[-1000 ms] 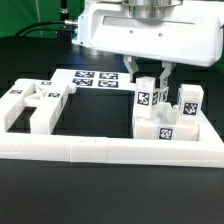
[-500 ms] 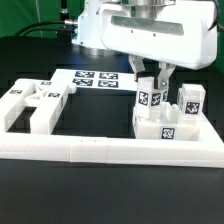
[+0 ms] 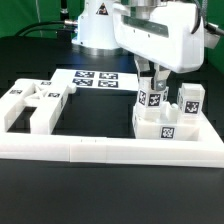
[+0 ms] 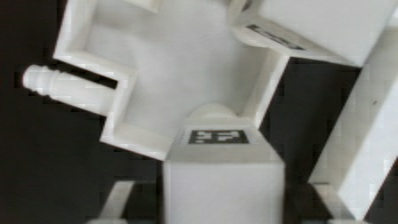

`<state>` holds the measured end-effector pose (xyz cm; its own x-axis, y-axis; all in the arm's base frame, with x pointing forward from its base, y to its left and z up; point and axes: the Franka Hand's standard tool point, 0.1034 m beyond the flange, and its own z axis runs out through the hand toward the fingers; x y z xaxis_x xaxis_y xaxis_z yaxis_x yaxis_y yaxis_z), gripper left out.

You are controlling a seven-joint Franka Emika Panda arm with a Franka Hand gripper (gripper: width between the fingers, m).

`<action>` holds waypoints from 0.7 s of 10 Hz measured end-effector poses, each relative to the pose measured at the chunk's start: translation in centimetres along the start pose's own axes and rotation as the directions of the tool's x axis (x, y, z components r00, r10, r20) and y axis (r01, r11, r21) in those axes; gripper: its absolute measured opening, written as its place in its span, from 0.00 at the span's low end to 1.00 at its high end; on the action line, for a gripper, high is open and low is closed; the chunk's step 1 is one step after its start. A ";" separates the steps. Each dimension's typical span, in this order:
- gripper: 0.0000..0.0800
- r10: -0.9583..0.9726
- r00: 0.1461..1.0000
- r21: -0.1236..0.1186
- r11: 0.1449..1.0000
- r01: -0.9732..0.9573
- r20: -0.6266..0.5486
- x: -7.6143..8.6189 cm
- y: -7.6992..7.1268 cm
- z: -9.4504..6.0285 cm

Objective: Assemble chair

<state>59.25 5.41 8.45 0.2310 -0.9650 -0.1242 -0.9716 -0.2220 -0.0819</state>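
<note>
Gripping the upright, square-tagged chair part (image 3: 152,99): gripper (image 3: 155,78) partly closed, no gaps on either side.

The marker board (image 3: 95,79) lies behind the white border rail (image 3: 100,151).

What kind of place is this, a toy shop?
Probably a robot test lab, not a shop: a white robot arm hangs over a black table, and the white chair parts and flat marker board carry black-and-white square tags.
</note>
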 end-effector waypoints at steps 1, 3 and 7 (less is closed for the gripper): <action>0.36 0.049 0.999 0.011 0.999 -0.049 0.019 0.1 0.0 0.0; 0.36 0.185 0.981 0.034 0.982 -0.188 0.061 0.6 -0.1 -0.1; 0.36 0.326 0.942 0.035 0.944 -0.329 0.077 0.6 -0.2 0.0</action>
<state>59.60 4.87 8.40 -0.0952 -0.9710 -0.2194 -0.9911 0.1131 -0.0705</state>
